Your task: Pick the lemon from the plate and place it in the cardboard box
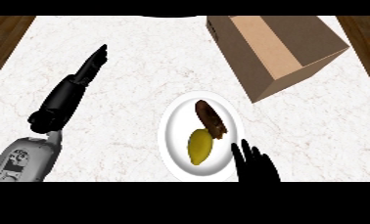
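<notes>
One white plate [173, 142] sits on the single marble counter [130, 96]. On the plate lie two items: one yellow lemon [200, 147] at six o'clock and one dark brown oblong piece of food [210, 118] at twelve. One cardboard box [278, 52] stands at the plate's one o'clock.

Counter [123, 120]: white marble top with faint veining, filling most of the view. Dark wood [14, 32] shows along the upper left and upper right edges, beyond the marble. One dark brown oblong item [211, 118] lies tilted, its lower end touching or just beside a neighbouring item; its kind cannot be told.
</notes>
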`<state>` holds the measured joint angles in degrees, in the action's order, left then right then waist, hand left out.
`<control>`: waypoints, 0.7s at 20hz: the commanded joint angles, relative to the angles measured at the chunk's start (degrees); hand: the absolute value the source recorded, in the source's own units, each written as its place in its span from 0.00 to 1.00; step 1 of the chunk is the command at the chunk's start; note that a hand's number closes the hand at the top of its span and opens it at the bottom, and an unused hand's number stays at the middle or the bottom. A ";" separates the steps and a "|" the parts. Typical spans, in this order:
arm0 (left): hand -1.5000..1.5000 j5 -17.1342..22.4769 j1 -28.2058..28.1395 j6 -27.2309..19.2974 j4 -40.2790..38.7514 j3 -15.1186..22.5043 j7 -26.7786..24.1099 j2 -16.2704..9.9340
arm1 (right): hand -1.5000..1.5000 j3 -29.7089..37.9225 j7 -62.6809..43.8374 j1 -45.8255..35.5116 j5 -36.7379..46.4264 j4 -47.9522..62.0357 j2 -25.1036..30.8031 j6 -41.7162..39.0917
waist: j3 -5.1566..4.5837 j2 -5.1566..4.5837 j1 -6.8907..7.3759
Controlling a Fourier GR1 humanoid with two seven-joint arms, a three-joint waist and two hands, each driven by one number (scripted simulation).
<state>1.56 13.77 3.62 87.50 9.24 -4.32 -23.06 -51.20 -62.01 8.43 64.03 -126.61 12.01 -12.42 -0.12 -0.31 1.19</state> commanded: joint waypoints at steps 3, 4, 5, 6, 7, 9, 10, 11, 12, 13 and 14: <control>0.50 0.01 -1.86 0.59 1.50 0.37 -0.81 0.45 | 0.00 3.77 -6.02 -6.88 3.77 16.37 -10.54 0.85 | 0.02 -0.02 0.79; 0.50 -1.00 -0.95 -0.05 0.19 0.71 -1.25 1.07 | 0.00 3.40 -6.80 -8.26 3.05 15.33 -11.41 -0.51 | -0.02 -0.13 0.47; 0.50 -0.37 -0.58 0.37 0.68 -1.19 -0.32 -0.73 | 0.00 3.70 -5.53 -6.40 2.44 16.61 -10.20 1.53 | 0.04 -0.08 0.50; 0.50 -0.99 -0.49 -0.38 -0.86 -0.24 0.03 0.86 | 0.00 2.03 -6.38 -6.13 2.84 15.51 -10.03 0.41 | 0.02 -0.04 -0.12; 0.50 -0.79 3.02 0.42 -3.10 -1.10 0.06 0.43 | 0.00 2.73 -5.65 -7.18 2.47 16.07 -10.72 1.43 | 0.01 -0.27 -0.58; 0.50 -1.13 0.13 0.48 0.71 0.10 -0.27 0.37 | 0.00 5.34 -4.51 -6.84 0.80 17.82 -8.68 2.16 | 0.05 -0.18 0.77; 0.50 1.84 2.45 3.17 -2.04 -3.00 -0.72 -1.49 | 0.00 3.57 -5.42 -6.37 1.41 17.33 -9.34 2.66 | -0.01 -0.28 0.13; 0.50 -1.70 -1.41 -0.12 -0.66 1.17 -1.57 2.01 | 0.00 5.36 -4.01 -5.93 1.27 18.41 -7.49 4.30 | 0.04 -0.19 0.43; 0.50 -1.01 -0.15 -0.33 0.47 -0.31 0.34 1.22 | 0.00 3.19 -5.73 -5.38 3.17 17.39 -7.63 3.91 | 0.04 0.15 0.13; 0.50 -0.64 0.22 0.28 -0.55 -0.86 0.03 0.78 | 0.00 3.32 -7.16 -5.60 2.63 17.69 -8.53 2.30 | -0.01 -0.03 0.22; 0.50 -0.73 -0.20 1.19 -0.33 -0.66 -0.63 0.16 | 0.00 4.04 -6.11 -4.72 2.06 18.60 -7.38 3.18 | 0.03 -0.03 0.14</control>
<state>0.87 13.89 4.15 87.03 8.77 -4.78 -22.44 -48.93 -61.54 7.93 60.19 -123.61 11.95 -9.91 -0.10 -0.39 1.40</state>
